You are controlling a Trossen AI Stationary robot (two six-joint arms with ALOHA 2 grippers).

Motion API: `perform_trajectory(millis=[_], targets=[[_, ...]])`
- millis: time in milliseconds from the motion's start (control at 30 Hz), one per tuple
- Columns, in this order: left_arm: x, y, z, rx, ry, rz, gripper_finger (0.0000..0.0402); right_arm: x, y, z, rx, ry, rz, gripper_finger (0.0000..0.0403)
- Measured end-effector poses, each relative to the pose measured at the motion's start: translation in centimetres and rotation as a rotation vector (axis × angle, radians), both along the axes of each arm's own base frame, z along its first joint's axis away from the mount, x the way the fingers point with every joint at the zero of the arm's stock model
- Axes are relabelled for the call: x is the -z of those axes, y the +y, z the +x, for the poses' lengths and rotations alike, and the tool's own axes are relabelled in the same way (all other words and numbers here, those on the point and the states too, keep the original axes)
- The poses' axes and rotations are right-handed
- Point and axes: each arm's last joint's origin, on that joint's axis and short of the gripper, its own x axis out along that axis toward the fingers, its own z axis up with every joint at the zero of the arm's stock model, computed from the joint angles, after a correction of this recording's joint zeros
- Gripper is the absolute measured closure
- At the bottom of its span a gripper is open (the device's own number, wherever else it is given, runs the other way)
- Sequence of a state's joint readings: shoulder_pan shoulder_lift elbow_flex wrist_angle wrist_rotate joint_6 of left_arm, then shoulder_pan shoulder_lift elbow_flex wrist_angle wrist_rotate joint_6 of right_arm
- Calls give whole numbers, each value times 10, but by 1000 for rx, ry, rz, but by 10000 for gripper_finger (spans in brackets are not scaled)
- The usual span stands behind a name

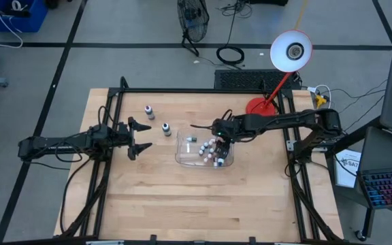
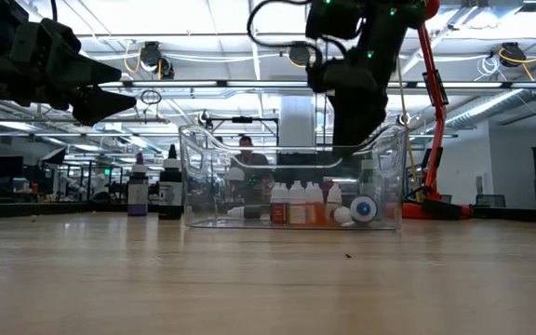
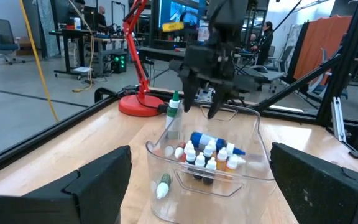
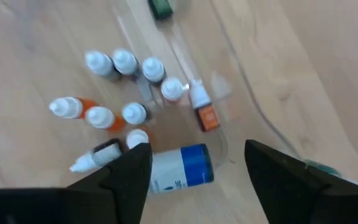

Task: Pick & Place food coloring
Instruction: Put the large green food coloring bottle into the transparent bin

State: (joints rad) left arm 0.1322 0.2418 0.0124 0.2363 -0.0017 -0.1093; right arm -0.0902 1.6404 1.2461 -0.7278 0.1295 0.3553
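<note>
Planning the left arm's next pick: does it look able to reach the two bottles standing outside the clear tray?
Probably yes: the two bottles stand on open table just ahead of the open left pincer, nothing between them.

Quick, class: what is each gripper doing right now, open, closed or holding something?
Left gripper: open, empty, beside the clear tray.
Right gripper: open, empty, above the small bottles in the tray.

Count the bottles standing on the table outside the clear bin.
2. A purple-capped bottle stands nearer the table's back edge. A dark-capped bottle stands just off the clear bin, on its left-arm side. Others behind the bin may be hidden.
</note>
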Motion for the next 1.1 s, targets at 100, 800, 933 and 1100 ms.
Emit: perform_trajectory(millis=[100, 800, 933, 1100], targets=[[0, 0, 0, 0, 0, 0, 23, -14, 0, -5, 0, -51, -4, 168], [0, 0, 0, 0, -1, 0, 23, -41, -60, -59, 281, 62, -65, 159], [0, 0, 0, 0, -1, 0, 23, -38, -61, -57, 267, 67, -32, 156], [0, 0, 0, 0, 0, 0, 23, -23, -63, -49, 263, 120, -18, 162]])
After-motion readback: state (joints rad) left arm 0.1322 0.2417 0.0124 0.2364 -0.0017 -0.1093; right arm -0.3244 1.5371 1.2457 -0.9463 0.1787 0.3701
